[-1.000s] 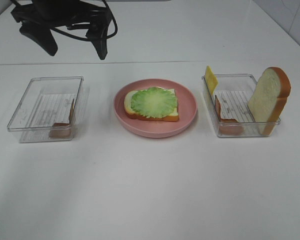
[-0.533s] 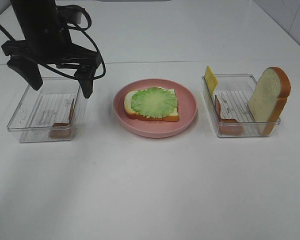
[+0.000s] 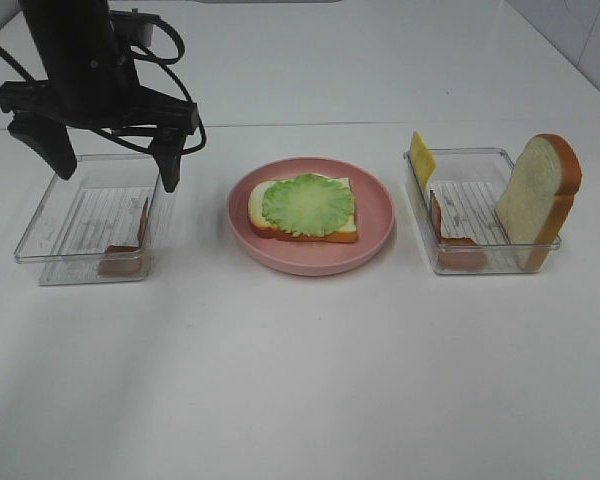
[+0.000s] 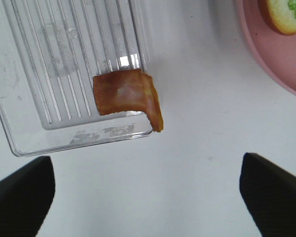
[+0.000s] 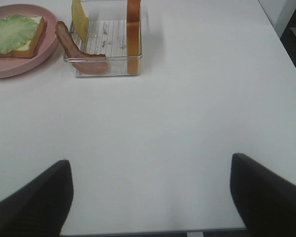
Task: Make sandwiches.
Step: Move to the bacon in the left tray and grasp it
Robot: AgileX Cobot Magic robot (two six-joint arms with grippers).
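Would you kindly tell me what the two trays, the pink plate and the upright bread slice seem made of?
Left tray and right tray: clear glossy hard plastic; the table shows through and ribbed floors glint. Pink plate: probably matte plastic, evenly coloured with faint sheen; ceramic is possible. Upright bread slice: likely painted foam or soft plastic, smooth faced with a uniform brown crust.

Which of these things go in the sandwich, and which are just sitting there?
Sandwich parts:
- flat bread slice
- lettuce leaf lying on it
- standing bread slice
- cheese slice
- left bacon strip
- right bacon strip

Just holding things, not eaten:
- pink plate
- left tray
- right tray
- white table
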